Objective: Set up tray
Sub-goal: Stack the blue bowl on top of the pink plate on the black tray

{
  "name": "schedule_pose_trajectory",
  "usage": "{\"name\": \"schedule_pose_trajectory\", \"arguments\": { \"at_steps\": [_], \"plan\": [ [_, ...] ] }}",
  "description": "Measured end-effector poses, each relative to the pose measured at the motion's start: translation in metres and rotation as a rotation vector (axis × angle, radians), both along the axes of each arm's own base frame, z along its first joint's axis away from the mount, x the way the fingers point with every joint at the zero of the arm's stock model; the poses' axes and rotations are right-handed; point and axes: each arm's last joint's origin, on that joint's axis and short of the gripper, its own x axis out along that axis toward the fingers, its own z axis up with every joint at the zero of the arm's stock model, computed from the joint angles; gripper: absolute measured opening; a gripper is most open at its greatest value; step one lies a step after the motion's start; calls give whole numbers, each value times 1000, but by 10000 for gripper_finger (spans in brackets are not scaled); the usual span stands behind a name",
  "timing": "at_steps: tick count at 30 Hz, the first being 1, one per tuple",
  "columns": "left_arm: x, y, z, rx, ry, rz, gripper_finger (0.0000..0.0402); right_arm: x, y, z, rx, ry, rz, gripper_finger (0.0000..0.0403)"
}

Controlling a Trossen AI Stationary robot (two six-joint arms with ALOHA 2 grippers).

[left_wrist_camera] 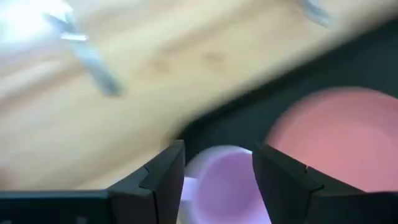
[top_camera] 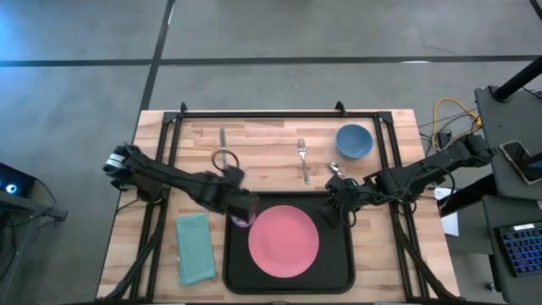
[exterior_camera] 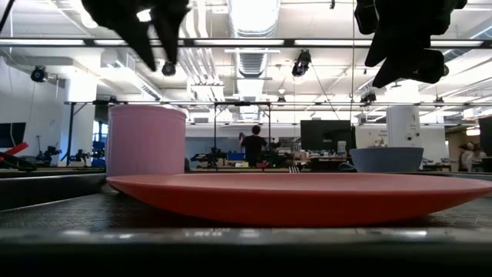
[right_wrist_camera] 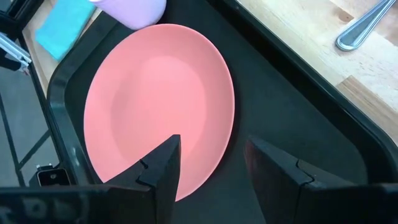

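The black tray (top_camera: 339,271) lies at the table's near middle with a round pink plate (top_camera: 284,240) on it. A lilac cup (top_camera: 241,219) stands upright in the tray's far left corner, beside the plate. My left gripper (left_wrist_camera: 217,168) hangs open above the cup (left_wrist_camera: 217,186); in the low view its fingers (exterior_camera: 146,54) are clear of the cup's rim (exterior_camera: 146,108). My right gripper (right_wrist_camera: 211,162) hangs open over the tray's far right part, next to the plate (right_wrist_camera: 155,106), with nothing between its fingers.
A teal folded napkin (top_camera: 195,246) lies left of the tray. On the bare wood behind the tray are a knife (top_camera: 223,140), a fork (top_camera: 303,161), a spoon (top_camera: 336,169) and a blue bowl (top_camera: 353,140). A black frame runs round the table's edges.
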Motion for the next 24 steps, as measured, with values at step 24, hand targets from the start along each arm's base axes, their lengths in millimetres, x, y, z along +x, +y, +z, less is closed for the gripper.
{"name": "schedule_pose_trajectory", "arguments": {
  "at_steps": [24],
  "plan": [
    [-67, 175, -113, -156, -152, 377, 189, 1, -3, 0, -20, -31, -143, 166]
  ]
}}
